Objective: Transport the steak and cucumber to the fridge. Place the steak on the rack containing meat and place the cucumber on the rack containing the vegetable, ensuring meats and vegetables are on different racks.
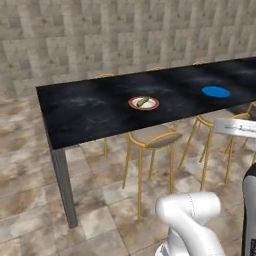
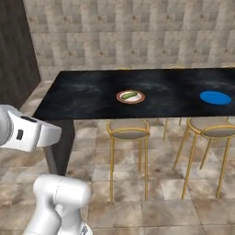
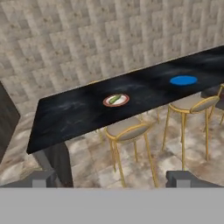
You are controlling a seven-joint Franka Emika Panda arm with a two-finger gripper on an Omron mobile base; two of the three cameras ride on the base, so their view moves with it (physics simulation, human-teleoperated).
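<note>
Hand view | gripper (image 3: pixel 113 178) spread wide, empty | cucumber (image 3: pixel 115 99) on red-rimmed plate (image 3: pixel 108 103) (black counter (image 3: pixel 78 113))

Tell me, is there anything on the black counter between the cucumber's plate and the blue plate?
No. Between the red-rimmed plate holding the cucumber and the blue plate, just bare black counter shows, in the right base view.

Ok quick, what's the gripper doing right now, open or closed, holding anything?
Gripper: open, jaws spread wide, nothing between them; it is well short of the black counter.
</note>
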